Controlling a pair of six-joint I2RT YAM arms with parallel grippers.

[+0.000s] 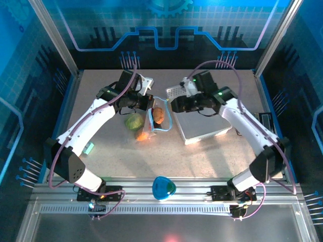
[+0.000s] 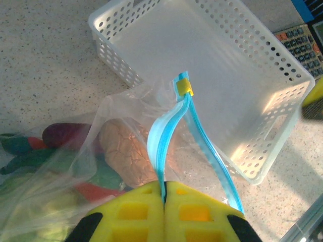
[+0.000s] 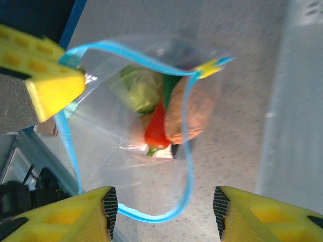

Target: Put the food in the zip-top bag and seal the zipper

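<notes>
— Where's the zip-top bag [image 1: 153,119]?
— Just beside the white basket [image 1: 204,128], at its left wall, mouth gaping. The food [image 3: 162,118] lies inside it: green cabbage [image 3: 139,88], red chili [image 3: 156,130], a tan piece [image 3: 193,111].
— And the grippers?
— The left gripper [image 2: 164,194] is clamped on the blue zipper [image 2: 160,143], near the basket's left wall. The right gripper [image 3: 164,212] stands spread, gripping nothing, over the bag's mouth beside the basket.

Clear zip-top bag [image 3: 101,131], light-blue zipper [image 3: 190,151], yellow slider [image 3: 208,68]; red chili [image 3: 156,131], light-green cabbage [image 3: 139,88], tan piece [image 3: 192,113]; white perforated basket [image 2: 116,55]; beige speckled table [image 2: 40,60]
</notes>
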